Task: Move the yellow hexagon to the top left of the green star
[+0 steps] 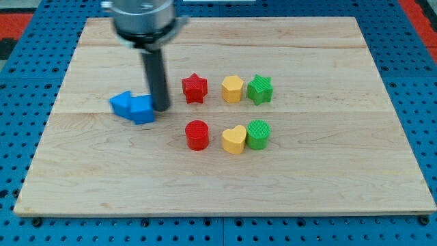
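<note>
The yellow hexagon (232, 89) sits just left of the green star (260, 89), touching or nearly touching it, right of the board's middle. My tip (162, 107) rests on the board well to the left of both, between the blue blocks (134, 106) and the red star (194, 88), close against the right blue block.
A red cylinder (196, 134), a yellow heart (234, 139) and a green cylinder (259, 134) form a row below the upper row. The wooden board (328, 184) lies on a blue pegboard table.
</note>
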